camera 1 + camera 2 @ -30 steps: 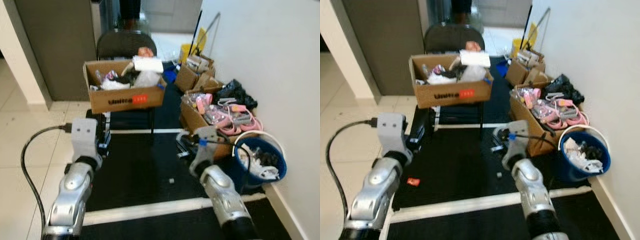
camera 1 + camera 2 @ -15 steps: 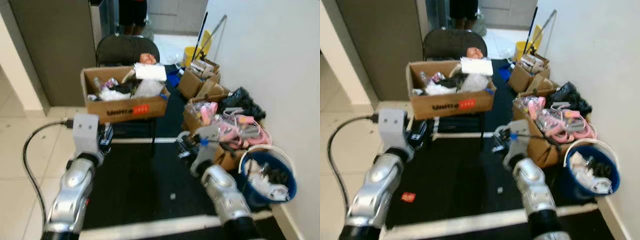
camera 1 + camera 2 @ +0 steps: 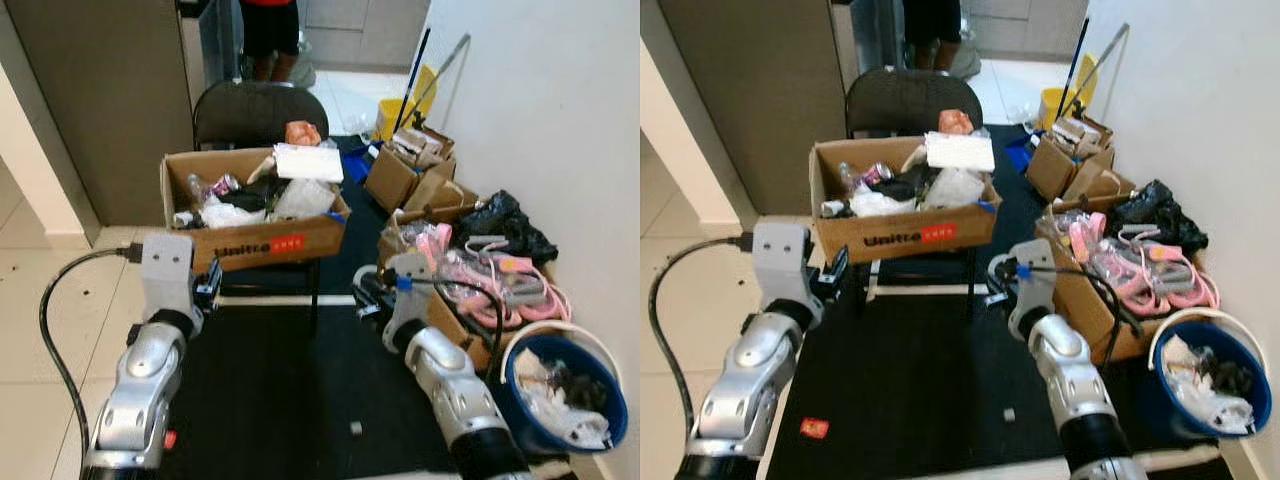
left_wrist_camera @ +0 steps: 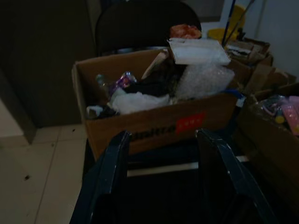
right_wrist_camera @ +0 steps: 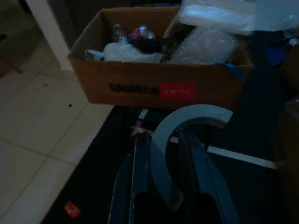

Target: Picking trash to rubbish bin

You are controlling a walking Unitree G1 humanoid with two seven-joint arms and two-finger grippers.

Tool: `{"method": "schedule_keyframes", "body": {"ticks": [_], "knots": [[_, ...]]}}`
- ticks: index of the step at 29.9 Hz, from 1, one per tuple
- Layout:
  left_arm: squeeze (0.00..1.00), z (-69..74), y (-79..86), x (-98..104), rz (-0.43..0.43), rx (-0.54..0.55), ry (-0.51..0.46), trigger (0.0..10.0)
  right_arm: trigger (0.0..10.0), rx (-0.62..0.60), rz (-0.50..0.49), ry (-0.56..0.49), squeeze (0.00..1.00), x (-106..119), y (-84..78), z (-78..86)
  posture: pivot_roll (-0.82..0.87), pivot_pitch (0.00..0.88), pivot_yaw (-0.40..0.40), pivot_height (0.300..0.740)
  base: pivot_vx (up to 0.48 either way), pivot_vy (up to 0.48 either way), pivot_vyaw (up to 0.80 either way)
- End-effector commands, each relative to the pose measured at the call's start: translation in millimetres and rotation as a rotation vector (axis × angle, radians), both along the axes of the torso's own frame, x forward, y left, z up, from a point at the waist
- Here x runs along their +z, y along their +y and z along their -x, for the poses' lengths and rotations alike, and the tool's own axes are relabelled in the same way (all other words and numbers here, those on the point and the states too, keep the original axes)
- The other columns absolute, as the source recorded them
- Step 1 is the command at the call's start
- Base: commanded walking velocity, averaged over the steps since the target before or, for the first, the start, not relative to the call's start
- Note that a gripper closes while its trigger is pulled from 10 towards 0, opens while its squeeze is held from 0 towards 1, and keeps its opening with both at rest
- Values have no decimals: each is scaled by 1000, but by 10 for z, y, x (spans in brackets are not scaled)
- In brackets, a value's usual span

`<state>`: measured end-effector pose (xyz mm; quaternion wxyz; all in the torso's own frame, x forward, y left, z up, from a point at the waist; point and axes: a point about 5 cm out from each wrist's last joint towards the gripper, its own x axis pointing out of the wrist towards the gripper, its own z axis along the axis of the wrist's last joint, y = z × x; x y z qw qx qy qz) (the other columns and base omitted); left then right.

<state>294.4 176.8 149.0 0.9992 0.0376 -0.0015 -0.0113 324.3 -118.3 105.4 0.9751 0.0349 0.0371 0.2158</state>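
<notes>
A cardboard box [image 3: 250,215] heaped with wrappers, bottles and bubble wrap rests on a black chair [image 3: 258,108] straight ahead. The blue rubbish bin [image 3: 565,400], white-rimmed and part full, stands by the wall at my lower right. My right gripper [image 3: 365,295] is held out over the black mat, shut on a grey curved piece [image 5: 173,135] clamped between its fingers [image 5: 140,172]. Held out below the box's front is my left gripper [image 4: 161,177], open and empty. On the floor at my lower left lies a small red scrap [image 3: 812,428].
Open cartons [image 3: 405,180] and a box of pink cables [image 3: 500,280] line the right wall, with a black bag [image 3: 505,215] and a yellow mop bucket [image 3: 395,110] behind. A person's legs [image 3: 268,40] stand beyond the chair. A grey cabinet [image 3: 100,100] is on the left. A small bit [image 3: 355,428] lies on the mat.
The whole picture has shifted: the box, cartons and bin sit lower and closer in view as the camera moved. Both arms keep their pose, the right still clamped on the grey piece.
</notes>
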Motion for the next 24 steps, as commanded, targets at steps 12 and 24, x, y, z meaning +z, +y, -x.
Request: {"method": "schedule_keyframes", "body": {"ticks": [12,24], "knots": [[0,-16,-21,0,-20,-33,17,10000,10000,-27,3,16,0,-29,-27,-13,76,118,-50,740,441,0,0],[0,-24,-57,-17,-26,-54,26,10000,10000,-57,-1,-13,0,29,-56,-56,73,116,-48,740,440,0,0]]}}
